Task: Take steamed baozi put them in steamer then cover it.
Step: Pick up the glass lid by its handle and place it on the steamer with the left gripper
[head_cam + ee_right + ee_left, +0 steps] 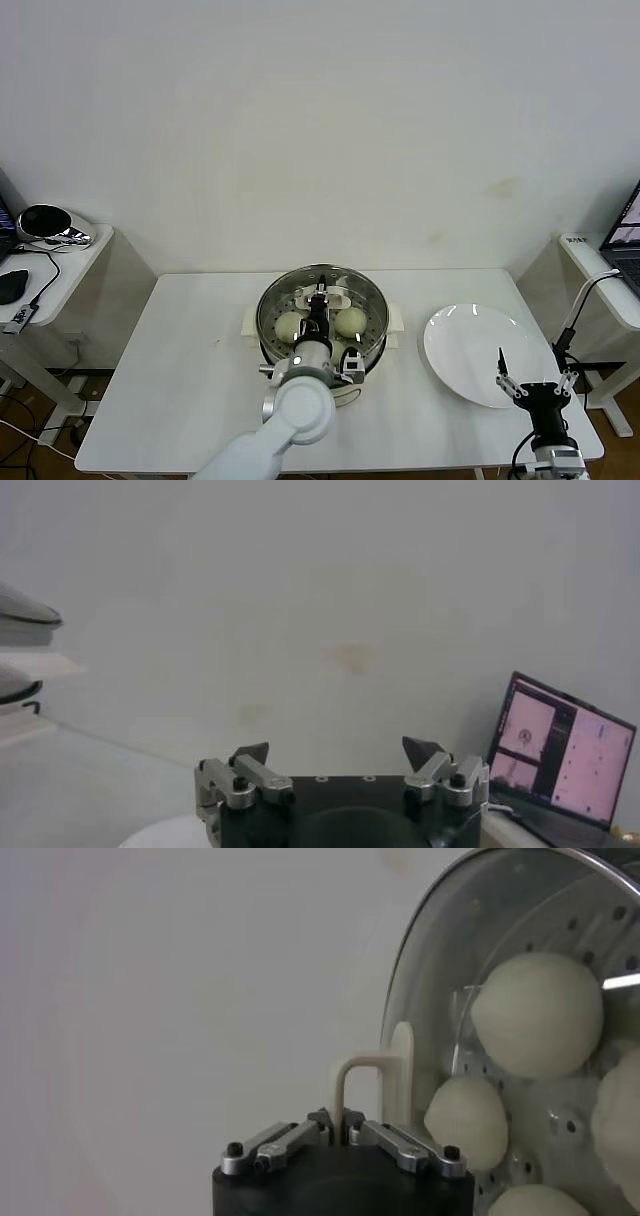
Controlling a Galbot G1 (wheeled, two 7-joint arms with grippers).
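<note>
The cover [322, 310] is held by its handle in the closed left gripper [321, 297], seated over the steamer [375, 335] with the steamed baozi [538, 1013] inside. It should be centred before release. The right gripper [536, 382] waits wide beside the plate [455, 345].

The right claw [338, 752] fills the lower part of the right wrist view, with its two dark pointed fingertips [250, 753] standing wide apart and nothing between them. Behind it is a pale wall with a faint stain [350, 657]. An open laptop [560, 757] with a lit screen stands beside the claw. A white plate [165, 832] edge shows just under the claw body.
</note>
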